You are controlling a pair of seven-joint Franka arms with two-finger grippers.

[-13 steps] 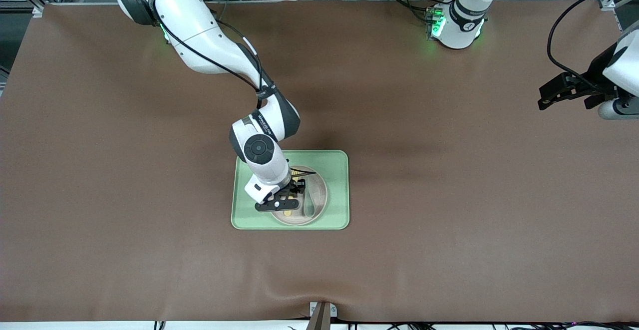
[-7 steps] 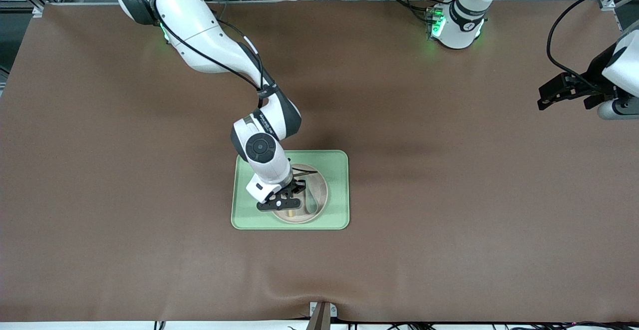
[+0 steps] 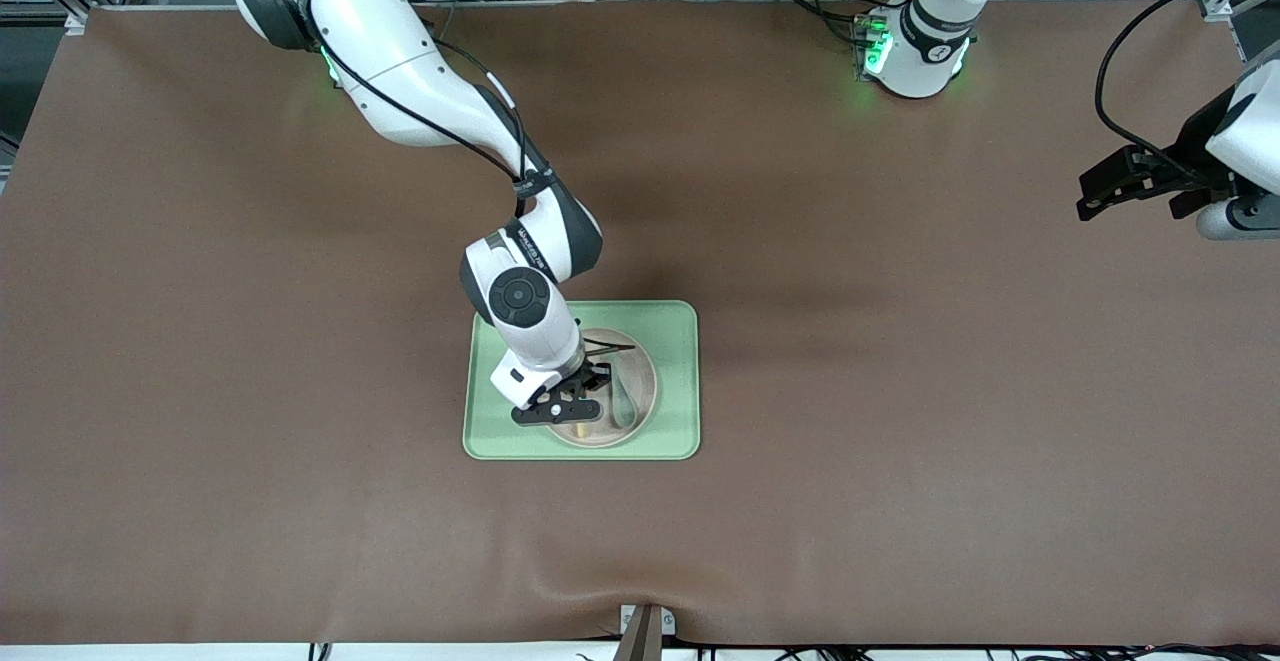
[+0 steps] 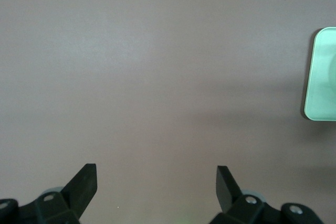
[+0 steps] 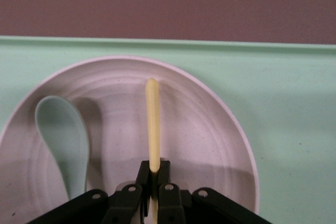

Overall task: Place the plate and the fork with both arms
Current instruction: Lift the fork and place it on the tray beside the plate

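The pale beige-pink plate (image 3: 640,381) lies on the light-green tray (image 3: 670,331) near the table's middle; it also shows in the right wrist view (image 5: 210,129). My right gripper (image 3: 578,403) is low over the plate, shut on the pale-yellow fork (image 5: 153,124), whose handle end sticks out past the fingers; a bit of the fork (image 3: 579,429) shows under the gripper in the front view. My left gripper (image 3: 1100,193) is open and empty, waiting up over the bare table at the left arm's end; its fingertips (image 4: 84,182) stand wide apart.
A grey-green spoon (image 3: 620,401) lies in the plate beside the fork; it also shows in the right wrist view (image 5: 65,140). The tray's corner (image 4: 323,77) shows in the left wrist view. The brown table mat (image 3: 900,391) surrounds the tray.
My right gripper, holding the fork, has stayed at about the same height over the plate; the fork's striped end seen one second ago is now hidden. The left arm has not moved.
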